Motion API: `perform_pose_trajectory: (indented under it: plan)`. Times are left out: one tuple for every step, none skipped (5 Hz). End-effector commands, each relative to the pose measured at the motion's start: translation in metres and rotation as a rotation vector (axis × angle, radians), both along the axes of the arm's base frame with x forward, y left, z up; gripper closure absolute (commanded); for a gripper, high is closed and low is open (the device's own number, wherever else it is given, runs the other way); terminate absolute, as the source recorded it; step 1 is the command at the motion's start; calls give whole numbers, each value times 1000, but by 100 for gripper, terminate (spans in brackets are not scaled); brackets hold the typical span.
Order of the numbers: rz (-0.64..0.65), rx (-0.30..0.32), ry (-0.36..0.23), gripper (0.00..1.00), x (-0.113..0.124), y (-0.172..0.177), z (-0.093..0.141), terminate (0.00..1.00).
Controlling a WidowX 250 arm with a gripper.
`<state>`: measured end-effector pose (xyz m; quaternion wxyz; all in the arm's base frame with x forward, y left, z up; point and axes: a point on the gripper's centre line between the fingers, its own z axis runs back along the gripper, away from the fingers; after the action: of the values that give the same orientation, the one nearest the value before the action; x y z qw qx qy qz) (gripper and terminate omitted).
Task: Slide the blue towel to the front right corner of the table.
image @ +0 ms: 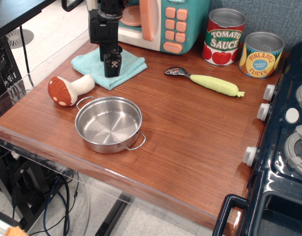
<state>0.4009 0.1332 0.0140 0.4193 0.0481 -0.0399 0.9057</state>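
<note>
The blue towel [129, 68] lies folded at the back left of the table [190, 142], in front of the toy microwave. My black gripper [109, 72] points straight down and its fingertips rest on the middle of the towel. One finger [113, 64] faces the camera and the other shows just behind it to the left, with a small gap between them, so the jaws look open. The middle of the towel is hidden by the gripper.
A toy mushroom [67, 89] and a steel pan [108, 123] sit in front of the towel. A spoon with a yellow-green handle [210, 82] lies right of it. Two cans [225, 37] stand at the back. A navy toy stove [284, 147] fills the right side.
</note>
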Motion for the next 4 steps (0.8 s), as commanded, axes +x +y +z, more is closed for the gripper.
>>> perform_pose_trajectory:
  plan:
    - [-112,-30,-94,0,-13,-82,27,0]
    - [-156,-78,-106,0,-27,-119,28,0]
    - [-248,-90,-90,0,-50,-155,26,0]
    - [-315,-96,-99,0,-67,-176,28,0]
